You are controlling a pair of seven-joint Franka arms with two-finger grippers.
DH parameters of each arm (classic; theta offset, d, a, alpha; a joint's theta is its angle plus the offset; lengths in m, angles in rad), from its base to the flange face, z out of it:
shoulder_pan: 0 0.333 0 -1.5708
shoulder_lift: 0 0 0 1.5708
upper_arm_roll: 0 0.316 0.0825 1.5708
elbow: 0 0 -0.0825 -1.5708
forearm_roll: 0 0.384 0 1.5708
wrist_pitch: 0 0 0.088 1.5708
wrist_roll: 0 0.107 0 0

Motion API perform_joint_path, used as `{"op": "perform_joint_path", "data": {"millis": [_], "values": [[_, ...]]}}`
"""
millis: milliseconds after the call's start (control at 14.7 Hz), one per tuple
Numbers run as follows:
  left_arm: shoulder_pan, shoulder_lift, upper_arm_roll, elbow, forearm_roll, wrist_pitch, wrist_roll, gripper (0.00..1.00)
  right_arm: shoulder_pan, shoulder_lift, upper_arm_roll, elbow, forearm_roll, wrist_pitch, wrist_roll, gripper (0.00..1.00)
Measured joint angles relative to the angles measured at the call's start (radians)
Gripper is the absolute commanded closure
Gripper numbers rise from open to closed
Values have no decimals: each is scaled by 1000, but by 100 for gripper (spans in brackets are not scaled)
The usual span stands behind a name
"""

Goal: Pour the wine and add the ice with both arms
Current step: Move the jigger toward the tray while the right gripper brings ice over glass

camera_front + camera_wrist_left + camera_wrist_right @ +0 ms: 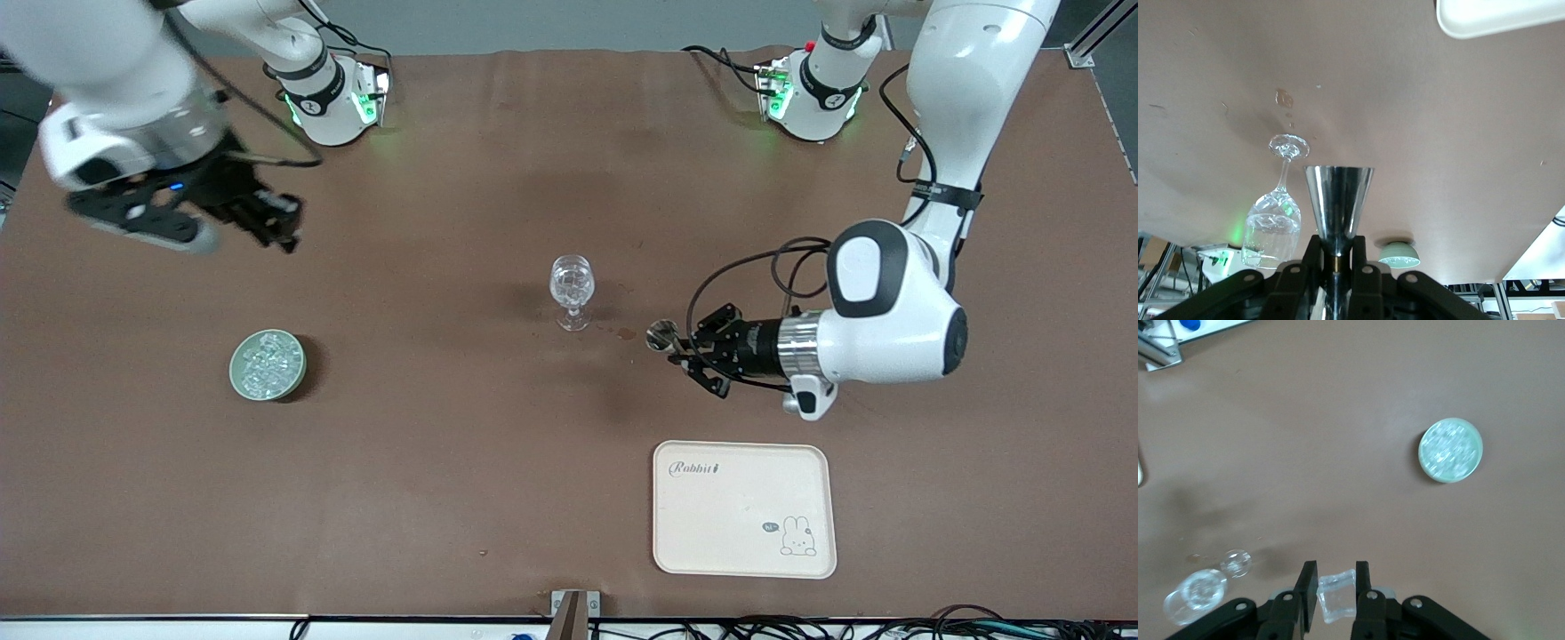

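Observation:
The clear stemmed glass [572, 289] stands upright mid-table with clear contents; it also shows in the left wrist view [1275, 220] and the right wrist view [1201, 590]. A green bowl [268, 364] of ice cubes sits toward the right arm's end and shows in the right wrist view [1450, 450]. My left gripper [689, 348] is beside the glass, well above the table, shut on a shiny metal jigger [1338, 197], whose mouth [662, 335] faces the glass. My right gripper [280, 222] is high over the table at the right arm's end, shut on one ice cube [1338, 595].
A cream tray [744, 508] with a rabbit drawing lies nearer the front camera than the left gripper. Small dark wet spots [625, 333] mark the brown table between the glass and the jigger. The green bowl also shows in the left wrist view [1399, 253].

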Motion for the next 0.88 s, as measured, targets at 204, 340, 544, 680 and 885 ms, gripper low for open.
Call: {"op": "perform_joint_path", "data": {"millis": [204,340,544,680,885], "values": [[9,56,75,74,-107,-85,66,99,120,37,0,4,0,12,167,99],[9,76,152,91,-228,-119,136,99,189,79,-1,13,0,34,268,99],[13,108,244,96,-342,-138,200,99,280,154,-1,20,0,112,417,99],[13,134,281,98,-375,-138,230,99,321,201,-1,23,0,159,479,99],[8,169,324,108,-425,-128,266,99,364,270,-2,37,0,228,550,99]]}}
